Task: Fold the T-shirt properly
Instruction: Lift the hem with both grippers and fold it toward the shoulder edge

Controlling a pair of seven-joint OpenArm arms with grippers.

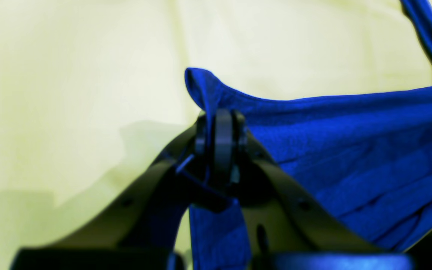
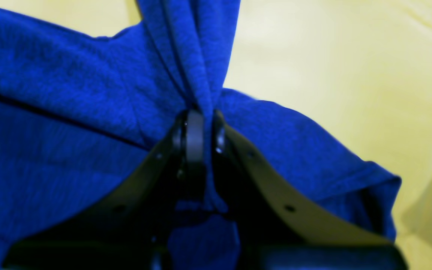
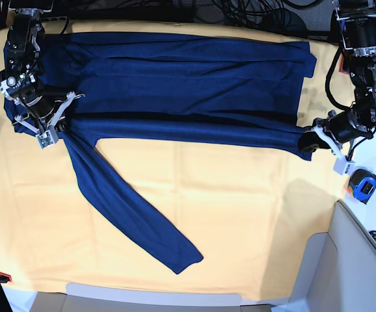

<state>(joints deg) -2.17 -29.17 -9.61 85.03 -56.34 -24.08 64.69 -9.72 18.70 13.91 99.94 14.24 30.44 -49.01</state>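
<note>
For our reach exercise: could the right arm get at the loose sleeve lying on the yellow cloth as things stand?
Probably not yet: the right end effector is shut on the T-shirt. The sleeve lies uncovered below it, so letting go should free it.

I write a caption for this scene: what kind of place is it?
Probably a robotics lab bench: a yellow cloth covers the table, cables hang behind, and two arms grip a navy T-shirt.

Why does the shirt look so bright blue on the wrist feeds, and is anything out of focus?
Both wrist views oversaturate the T-shirt to electric blue and wash the yellow cloth pale; the left gripper and right gripper are soft. The base view shows it navy, with fisheye bending.
</note>
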